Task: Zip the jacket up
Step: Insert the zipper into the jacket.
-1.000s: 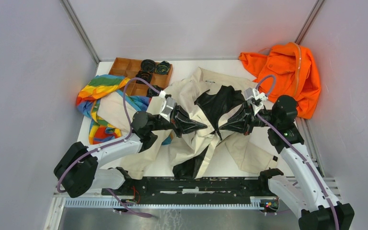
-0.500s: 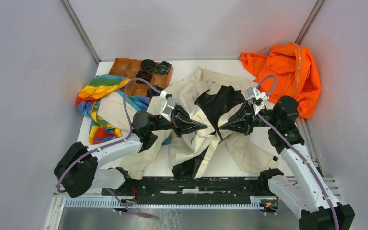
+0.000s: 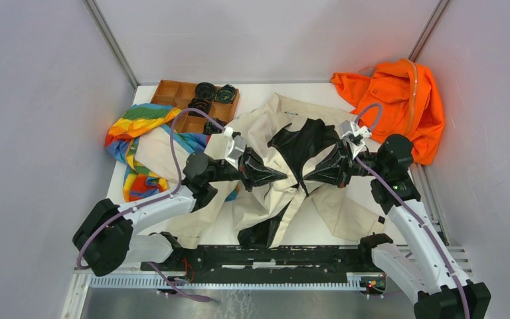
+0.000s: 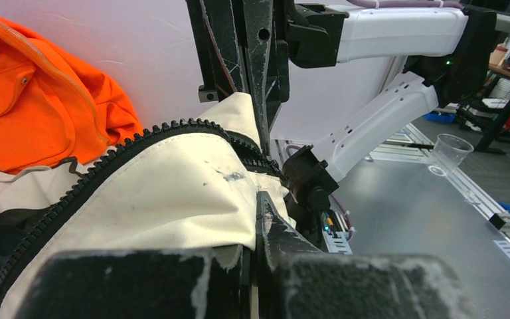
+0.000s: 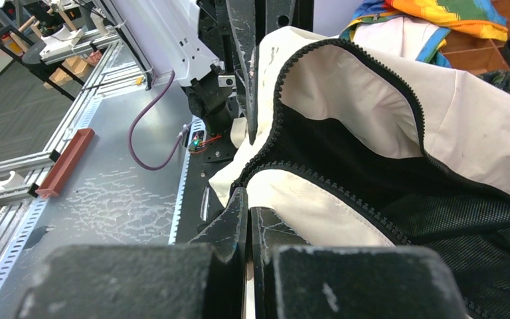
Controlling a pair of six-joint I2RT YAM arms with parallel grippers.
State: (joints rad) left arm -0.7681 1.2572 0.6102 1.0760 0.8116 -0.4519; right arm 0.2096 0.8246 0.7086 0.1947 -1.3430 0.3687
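One cream jacket [image 3: 263, 123] sprawls open across the counter [image 3: 259, 91], black lining showing. At its front opening, the left tool [image 3: 280, 175] is pressed together on one toothed zipper edge [image 4: 126, 141]; the right tool [image 3: 307, 176], just beside, pinches the facing edge of the jacket.

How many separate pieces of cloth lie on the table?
3: the beige jacket in the middle, the orange garment at the far right corner, the rainbow-striped cloth on the left. Another may hide beneath them.

jacket [image 3: 259, 199]: cream, black lining, black zipper teeth | garment [image 3: 398, 93] right of jacket: bright orange | cloth [image 3: 136, 123] left of jacket: rainbow stripes | tray [image 3: 169, 93] left of jacket: brown
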